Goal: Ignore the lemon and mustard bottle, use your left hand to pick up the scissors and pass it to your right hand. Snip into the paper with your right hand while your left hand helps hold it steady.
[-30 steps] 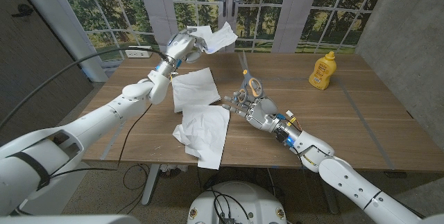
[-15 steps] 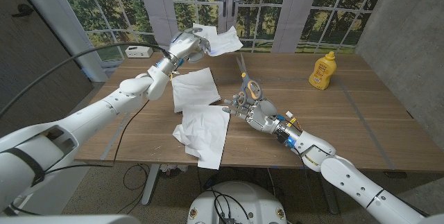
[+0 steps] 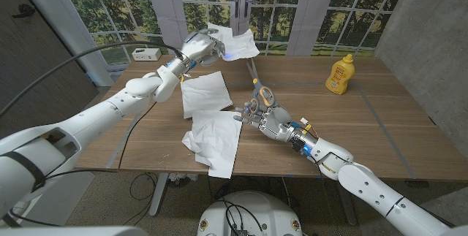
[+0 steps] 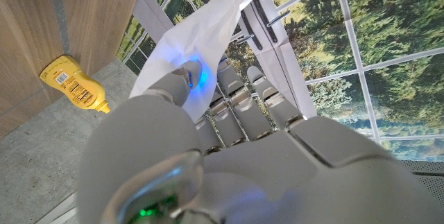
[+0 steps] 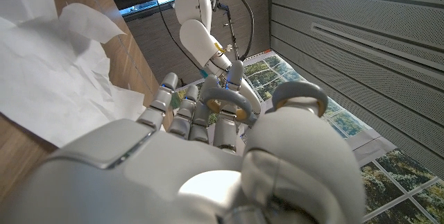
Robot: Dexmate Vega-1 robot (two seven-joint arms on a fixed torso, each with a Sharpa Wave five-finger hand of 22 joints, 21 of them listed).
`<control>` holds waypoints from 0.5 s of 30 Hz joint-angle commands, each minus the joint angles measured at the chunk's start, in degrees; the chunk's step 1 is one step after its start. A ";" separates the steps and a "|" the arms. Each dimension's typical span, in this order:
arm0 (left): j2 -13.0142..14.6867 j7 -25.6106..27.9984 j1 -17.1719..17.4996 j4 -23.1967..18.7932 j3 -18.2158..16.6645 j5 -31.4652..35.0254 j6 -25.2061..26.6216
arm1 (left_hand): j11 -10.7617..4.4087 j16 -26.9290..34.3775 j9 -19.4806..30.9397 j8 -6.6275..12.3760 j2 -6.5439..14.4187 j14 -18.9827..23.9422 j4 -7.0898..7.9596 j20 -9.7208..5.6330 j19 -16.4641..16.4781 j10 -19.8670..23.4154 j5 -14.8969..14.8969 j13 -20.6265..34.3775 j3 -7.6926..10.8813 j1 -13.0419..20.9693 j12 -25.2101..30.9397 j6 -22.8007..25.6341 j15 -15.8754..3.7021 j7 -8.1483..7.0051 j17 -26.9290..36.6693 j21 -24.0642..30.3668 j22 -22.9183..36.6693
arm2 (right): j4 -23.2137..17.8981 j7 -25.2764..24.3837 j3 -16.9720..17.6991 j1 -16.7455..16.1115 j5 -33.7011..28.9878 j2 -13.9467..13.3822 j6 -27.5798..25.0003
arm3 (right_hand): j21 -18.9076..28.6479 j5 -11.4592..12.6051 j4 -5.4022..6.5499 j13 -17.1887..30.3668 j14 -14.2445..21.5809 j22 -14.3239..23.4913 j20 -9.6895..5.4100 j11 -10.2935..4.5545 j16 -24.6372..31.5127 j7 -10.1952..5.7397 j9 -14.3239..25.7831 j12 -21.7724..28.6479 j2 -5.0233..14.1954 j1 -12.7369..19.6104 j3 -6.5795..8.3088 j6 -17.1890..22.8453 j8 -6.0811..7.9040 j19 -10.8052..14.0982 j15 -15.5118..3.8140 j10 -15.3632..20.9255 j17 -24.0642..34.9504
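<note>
Since the earlier frame, the held paper (image 3: 235, 44) has been carried slightly toward the robot's right by the left robot hand (image 3: 200, 47), which is closed on its edge and keeps it lifted above the far tabletop (image 3: 380, 112); the scissors (image 3: 259, 84) are gripped by the right robot hand (image 3: 267, 118), fingers through the handles, blades pointed up at the paper's lower edge; two more white sheets (image 3: 208, 115) are left lying between the arms; the mustard bottle (image 3: 338, 73) is seen standing well apart.
</note>
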 commanded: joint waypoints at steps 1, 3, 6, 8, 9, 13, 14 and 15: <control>-0.20 -0.74 -0.88 0.28 0.71 1.54 -0.89 | -0.30 -0.05 0.01 0.42 0.43 -0.39 -0.12 -6.93 -0.37 0.40 0.55 0.28 -0.13 0.51 1.16 -0.19 -3.99 0.01 0.04 -0.10 0.20 | 1.57 1.80 -0.66 1.84 0.88 -0.14 -2.51 | -0.22 -0.02 -0.43 0.10 0.10 0.30 0.27 0.33 -0.03 0.43 -0.04 0.43 0.19 -0.06 -0.01 -0.42 -0.37 0.22 0.45 0.40 0.18; -0.27 -1.00 -1.26 0.50 0.93 1.80 -1.17 | -0.30 -0.04 0.09 0.52 0.42 -0.40 -0.13 -6.93 -0.39 0.37 0.57 0.30 -0.15 0.54 1.17 -0.24 -3.99 0.00 0.04 -0.10 0.20 | 1.92 2.12 -0.90 2.35 0.57 -0.09 -2.80 | -0.23 -0.02 -0.44 0.06 0.13 0.30 0.29 0.33 -0.02 0.49 -0.04 0.43 0.20 -0.05 -0.01 -0.39 -0.39 0.24 0.44 0.41 0.19; -0.29 -1.64 -1.95 0.61 1.28 2.26 -1.70 | -0.31 -0.04 0.09 0.59 0.43 -0.39 -0.12 -6.93 -0.42 0.39 0.60 0.37 -0.17 0.56 1.23 -0.25 -3.99 0.00 0.04 -0.10 0.19 | 2.73 2.72 -1.03 2.74 0.62 0.25 -2.93 | -0.24 -0.03 -0.45 0.09 0.10 0.30 0.30 0.35 -0.04 0.50 -0.05 0.48 0.21 -0.04 0.00 -0.37 -0.44 0.26 0.56 0.41 0.20; -0.44 -1.68 -2.44 0.81 1.48 2.60 -2.01 | -0.31 -0.06 0.04 0.65 0.43 -0.46 -0.10 -6.92 -0.45 0.35 0.62 0.40 -0.19 0.57 1.25 -0.23 -3.98 0.00 0.03 -0.11 0.19 | 3.00 2.86 -0.92 2.69 0.59 0.36 -2.79 | -0.23 -0.04 -0.46 0.12 0.12 0.30 0.26 0.34 -0.04 0.54 -0.05 0.50 0.22 -0.03 0.01 -0.41 -0.47 0.30 0.60 0.36 0.20; -0.55 -1.60 -2.62 0.96 1.55 2.66 -2.15 | -0.30 -0.06 -0.04 0.61 0.43 -0.48 -0.09 -6.92 -0.45 0.33 0.63 0.43 -0.20 0.56 1.27 -0.26 -3.97 0.01 0.03 -0.11 0.19 | 3.12 3.01 -0.88 2.69 0.55 0.38 -2.72 | -0.25 -0.04 -0.47 0.07 0.10 0.30 0.33 0.39 -0.04 0.53 -0.04 0.50 0.24 -0.03 0.02 -0.41 -0.49 0.29 0.58 0.40 0.21; -1.15 -1.26 -3.34 1.84 2.01 3.06 -2.46 | -0.30 -0.08 -0.01 0.72 0.43 -0.63 0.00 -6.93 -0.50 0.18 0.68 0.33 -0.22 0.51 1.18 -0.39 -3.97 0.01 0.02 -0.11 0.19 | 3.03 2.54 -0.50 2.30 0.62 0.23 -2.75 | -0.27 -0.06 -0.50 0.18 0.16 0.31 0.32 0.44 -0.03 0.52 -0.04 0.64 0.30 0.01 0.07 -0.33 -0.55 0.36 0.54 0.41 0.23; -1.28 -1.12 -3.56 2.09 2.18 3.22 -2.60 | -0.30 -0.08 -0.06 0.70 0.43 -0.65 0.04 -6.93 -0.51 0.19 0.68 0.37 -0.23 0.47 1.22 -0.41 -3.94 0.01 0.02 -0.11 0.19 | 2.86 2.30 -0.40 2.20 0.55 0.07 -2.82 | -0.28 -0.07 -0.51 0.15 0.23 0.31 0.34 0.44 0.00 0.54 -0.03 0.63 0.31 0.02 0.08 -0.32 -0.56 0.33 0.61 0.41 0.23; -1.39 -0.96 -3.81 2.31 2.41 3.47 -2.77 | -0.30 -0.09 0.01 0.79 0.43 -0.68 0.10 -6.93 -0.53 0.16 0.70 0.43 -0.25 0.41 1.25 -0.39 -3.94 0.00 0.01 -0.11 0.19 | 2.76 2.19 -0.32 2.12 0.40 -0.07 -2.80 | -0.29 -0.07 -0.51 0.14 0.27 0.31 0.34 0.42 0.00 0.48 -0.03 0.61 0.31 0.02 0.08 -0.28 -0.56 0.34 0.64 0.33 0.23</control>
